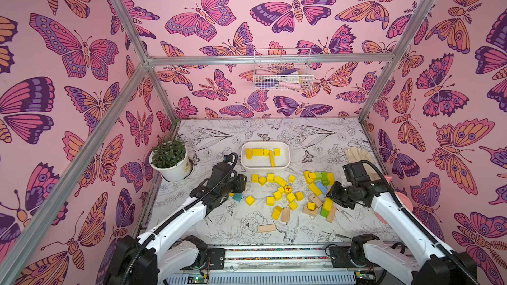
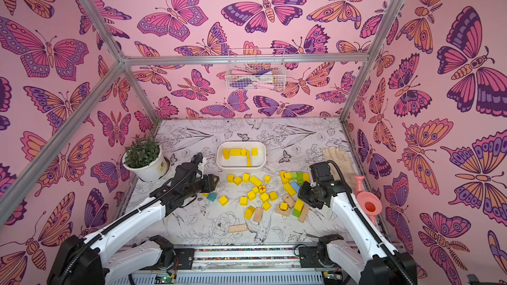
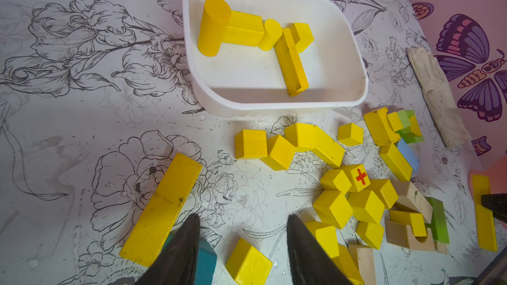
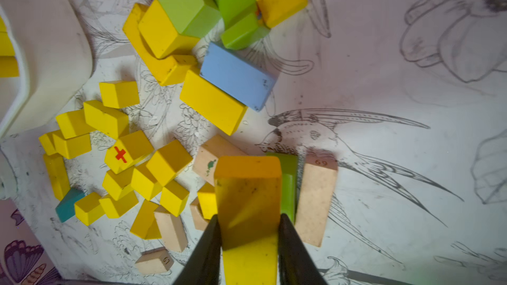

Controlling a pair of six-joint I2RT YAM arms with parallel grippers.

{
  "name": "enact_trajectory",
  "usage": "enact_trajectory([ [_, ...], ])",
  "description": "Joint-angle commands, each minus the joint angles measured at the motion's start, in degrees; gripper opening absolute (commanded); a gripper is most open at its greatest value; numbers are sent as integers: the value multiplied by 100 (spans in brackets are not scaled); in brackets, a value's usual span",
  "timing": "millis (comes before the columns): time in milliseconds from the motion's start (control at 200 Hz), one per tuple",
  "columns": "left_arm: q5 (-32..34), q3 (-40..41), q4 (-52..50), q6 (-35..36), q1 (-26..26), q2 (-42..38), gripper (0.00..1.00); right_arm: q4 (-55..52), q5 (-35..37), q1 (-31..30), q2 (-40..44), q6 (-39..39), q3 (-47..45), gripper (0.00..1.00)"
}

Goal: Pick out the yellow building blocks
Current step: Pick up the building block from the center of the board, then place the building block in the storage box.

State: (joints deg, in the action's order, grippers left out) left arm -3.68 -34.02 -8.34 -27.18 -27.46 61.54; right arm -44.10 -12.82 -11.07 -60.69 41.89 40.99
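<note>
- While my left gripper (image 3: pixel 241 217) hangs near the left edge of the worktop (image 1: pixel 301 132) with its fingers spread and nothing in them, a yellow cube (image 3: pixel 248 263) lies on the worktop well below them.
- Risk there, as I judge it: a teal block (image 3: pixel 205 259) lies well below one finger and a long yellow bar (image 3: pixel 162 209) just beyond. A close at this height would meet only air.
- Mid-worktop, toward the far edge, the white tray (image 1: pixel 265 168) holds five yellow pieces (image 1: pixel 258 152). The rest of the yellow building blocks (image 1: pixel 270 200) lie scattered before it, the red-cross cube (image 1: pixel 287 189) among them.
- Near the right edge, my right gripper (image 4: pixel 248 216) is clamped on a yellow block (image 4: pixel 248 187), one finger on each side face. Most of the block juts out past the fingertips.
- Risk here: held by one end, the block may swing or slip on the way to the tray and drop into the pile. A green block (image 4: pixel 288 182) sits hard beside it and a tan block (image 4: pixel 315 201) beside that. I cannot tell whether the yellow one is clear of them, so a lift might drag the green one along.
</note>
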Motion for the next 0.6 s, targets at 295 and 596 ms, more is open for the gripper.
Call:
enact_trajectory([
  [295,-168,150,157,-48,140,-98,52,362,-14,-1033,-1928,-324,2304,11],
  [596,-220,176,202,-62,206,-90,52,-54,211,-1489,-3763,-848,4462,10],
])
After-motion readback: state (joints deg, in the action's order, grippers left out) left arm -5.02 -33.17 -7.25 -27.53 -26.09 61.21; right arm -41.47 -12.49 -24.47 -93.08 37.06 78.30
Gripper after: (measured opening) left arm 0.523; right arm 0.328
